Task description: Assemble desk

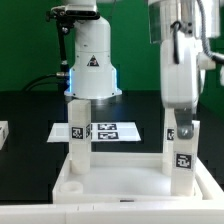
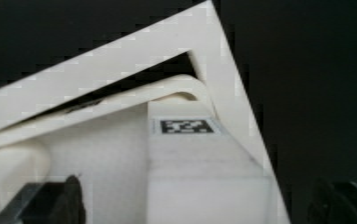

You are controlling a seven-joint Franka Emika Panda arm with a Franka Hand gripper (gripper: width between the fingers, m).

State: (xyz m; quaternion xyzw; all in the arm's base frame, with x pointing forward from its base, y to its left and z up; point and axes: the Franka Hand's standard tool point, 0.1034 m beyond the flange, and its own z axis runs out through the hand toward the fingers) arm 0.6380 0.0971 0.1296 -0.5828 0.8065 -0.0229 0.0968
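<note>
We see a black table (image 1: 30, 110) before a green wall (image 1: 130, 30), with the white desk panel (image 1: 120, 188) in the foreground. The gripper (image 1: 183, 120) stands open astride the upright leg (image 1: 183, 152) at the exterior view's right.

You can see the panel (image 1: 110, 186) and its upright legs (image 1: 78, 140) are smooth white plastic with a soft, even sheen (the printed tags (image 2: 187, 126) on them look flat and matt). The black desk (image 1: 30, 112) beneath reads as dull, while the arm's white shell (image 1: 180, 70) looks like glossier hard plastic.
</note>
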